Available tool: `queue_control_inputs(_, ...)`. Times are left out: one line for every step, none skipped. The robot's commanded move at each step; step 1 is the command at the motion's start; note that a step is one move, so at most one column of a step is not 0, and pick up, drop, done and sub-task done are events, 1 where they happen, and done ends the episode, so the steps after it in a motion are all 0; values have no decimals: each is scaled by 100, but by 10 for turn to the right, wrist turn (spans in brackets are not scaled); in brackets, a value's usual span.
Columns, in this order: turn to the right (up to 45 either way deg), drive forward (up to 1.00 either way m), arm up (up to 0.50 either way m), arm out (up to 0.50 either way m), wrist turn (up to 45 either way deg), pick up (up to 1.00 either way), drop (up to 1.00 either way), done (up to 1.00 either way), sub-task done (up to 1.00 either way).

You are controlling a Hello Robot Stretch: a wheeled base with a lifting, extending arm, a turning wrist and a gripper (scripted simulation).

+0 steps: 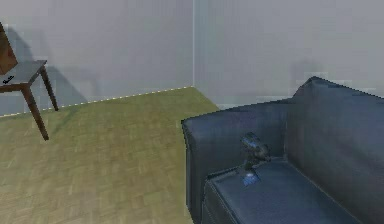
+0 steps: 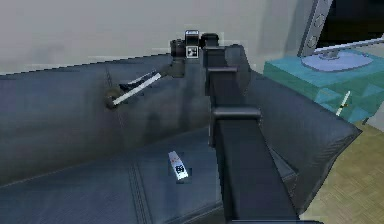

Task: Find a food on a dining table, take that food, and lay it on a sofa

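Sofa sits at the forward view's right, with a small dark thing standing on its seat. In the arm side view the arm reaches over the sofa. The gripper is near the sofa's back, with a dark blob at its fingers. I cannot tell if it holds anything. A remote lies on the seat.
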Motion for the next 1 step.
queue_control_inputs(0, 0, 0, 0, 270, 0, 0, 0, 0)
